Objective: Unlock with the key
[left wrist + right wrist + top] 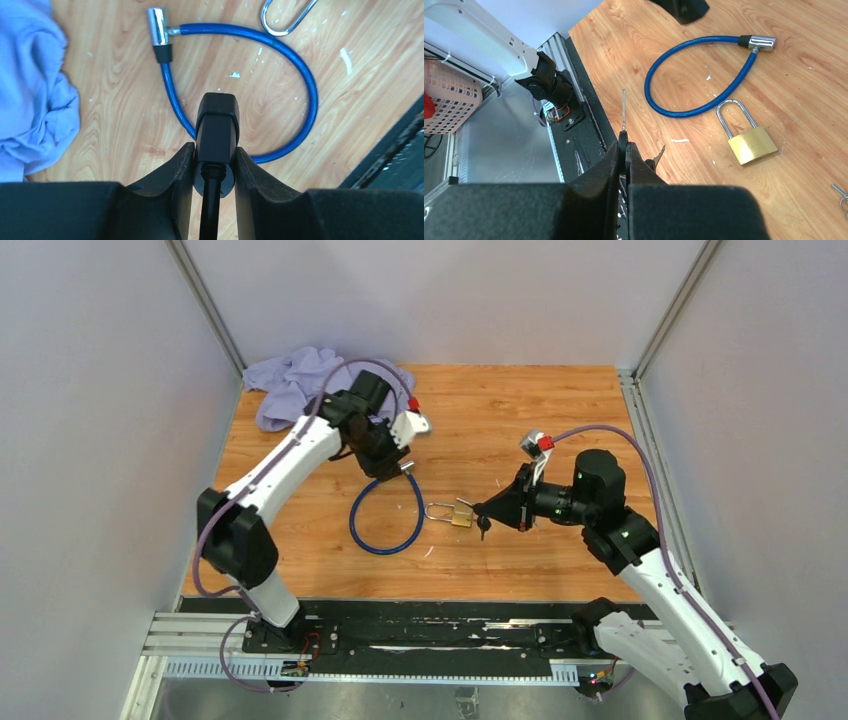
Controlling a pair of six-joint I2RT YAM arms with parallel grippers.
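Note:
A brass padlock (pixel 461 513) (pixel 752 145) lies flat on the wooden table, its shackle closed. My right gripper (pixel 487 512) (pixel 624 145) hovers just right of it, shut on the black head of a key (pixel 623 107) whose thin blade sticks out past the fingertips. A second key (pixel 658 154) dangles beside the fingers. A blue cable lock (pixel 352 520) (pixel 310 95) (pixel 647 85) forms a closed loop left of the padlock, joined at a silver barrel (pixel 159 27). My left gripper (pixel 395 462) (pixel 214 150) is above the loop, shut on a black plug-like block (pixel 216 122) with a black cord.
A crumpled purple cloth (pixel 290 385) (pixel 30 90) lies at the back left of the table. More keys (pixel 841 192) show at the right edge of the right wrist view. A black rail (pixel 400 625) runs along the near edge, with grey walls on three sides.

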